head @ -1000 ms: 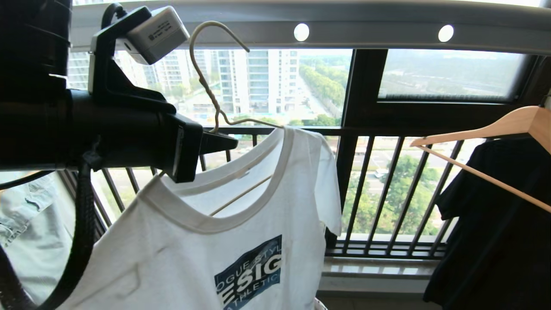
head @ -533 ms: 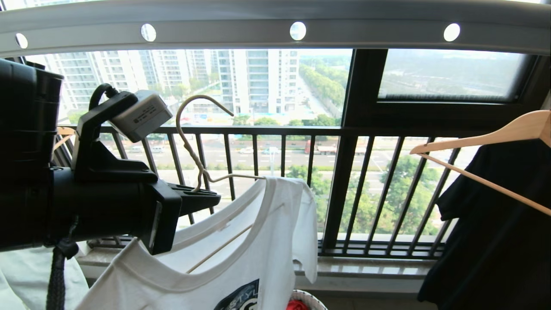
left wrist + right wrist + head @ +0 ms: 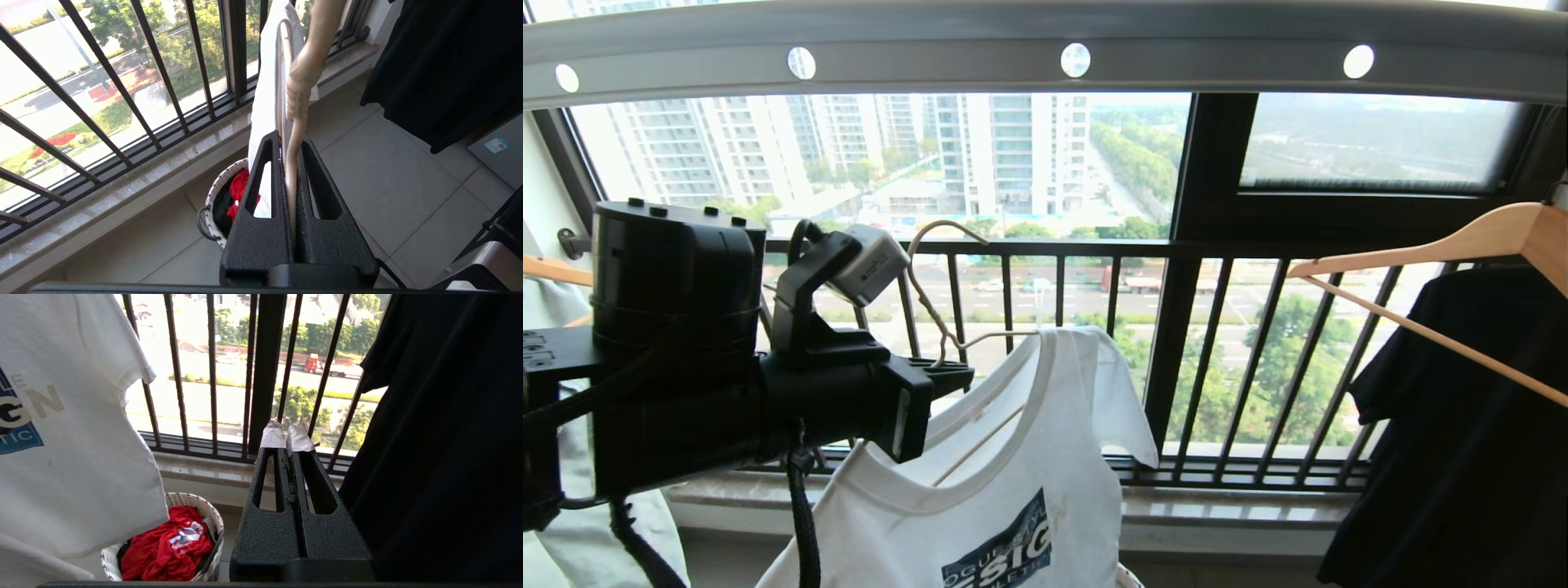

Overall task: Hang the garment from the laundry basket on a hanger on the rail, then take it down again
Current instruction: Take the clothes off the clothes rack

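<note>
The garment [image 3: 1029, 482], a white T-shirt with a blue chest print, hangs on the thin cream hanger [image 3: 929, 273]. My left gripper [image 3: 956, 374] is shut on the hanger's twisted neck, well below the grey rail [image 3: 931, 59]; the hook is free in the air. The left wrist view shows the hanger [image 3: 300, 81] clamped in the left gripper [image 3: 289, 141], with the laundry basket [image 3: 210, 196] on the floor beneath. My right gripper [image 3: 287, 437] is shut on nothing, low beside the garment [image 3: 73, 457] and above the laundry basket [image 3: 192, 497].
A black shirt [image 3: 1462, 425] hangs on a wooden hanger [image 3: 1437, 253] at the right. The black barred window railing [image 3: 1258, 359] and sill run behind. A red cloth [image 3: 163, 547] lies in the basket. Another wooden hanger tip [image 3: 547, 269] shows far left.
My left arm has brought the hanger and garment down from just under the rail to railing height. The grip on the hanger's neck has held.
</note>
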You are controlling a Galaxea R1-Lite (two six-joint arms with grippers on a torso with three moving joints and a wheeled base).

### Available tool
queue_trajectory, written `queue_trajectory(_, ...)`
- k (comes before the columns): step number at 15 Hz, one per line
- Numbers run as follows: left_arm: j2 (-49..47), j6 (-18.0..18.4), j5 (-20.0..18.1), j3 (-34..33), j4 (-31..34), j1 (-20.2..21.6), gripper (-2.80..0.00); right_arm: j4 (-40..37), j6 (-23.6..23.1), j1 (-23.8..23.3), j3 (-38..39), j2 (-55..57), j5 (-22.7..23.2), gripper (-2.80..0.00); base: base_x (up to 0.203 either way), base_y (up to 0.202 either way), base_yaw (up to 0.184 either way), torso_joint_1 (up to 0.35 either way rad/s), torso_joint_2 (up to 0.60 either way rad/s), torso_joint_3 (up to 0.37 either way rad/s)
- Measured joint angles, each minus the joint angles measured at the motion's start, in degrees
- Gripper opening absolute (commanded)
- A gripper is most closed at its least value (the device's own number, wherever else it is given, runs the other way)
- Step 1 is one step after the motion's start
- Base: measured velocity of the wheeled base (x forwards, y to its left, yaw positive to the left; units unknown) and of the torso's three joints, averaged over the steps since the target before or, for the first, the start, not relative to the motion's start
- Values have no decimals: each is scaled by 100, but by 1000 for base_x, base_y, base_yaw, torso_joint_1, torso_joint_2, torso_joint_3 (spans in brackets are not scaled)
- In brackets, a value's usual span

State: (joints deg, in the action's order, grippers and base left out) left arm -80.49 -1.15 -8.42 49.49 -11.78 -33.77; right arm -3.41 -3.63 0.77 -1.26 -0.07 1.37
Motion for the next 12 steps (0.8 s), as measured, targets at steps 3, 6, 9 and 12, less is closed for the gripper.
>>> queue_trajectory(3,-506,-28,-1,-156,-647,96,-280,6,71,0,0,0,-5,-280,0,0,0,0,0,0)
queue_trajectory(6,-1104,-39,-15,-495,-1746,127,-280,9,91,0,2,0,-7,-280,0,0,0,0,0,0)
queue_trajectory(9,-1577,-170,-37,-787,-2958,133,-280,9,170,0,2,0,-27,-280,0,0,0,0,0,0)
queue_trajectory(12,-1769,-207,-34,-895,-3231,133,-280,-61,290,0,-221,7,-84,-280,0,0,0,0,0,0)
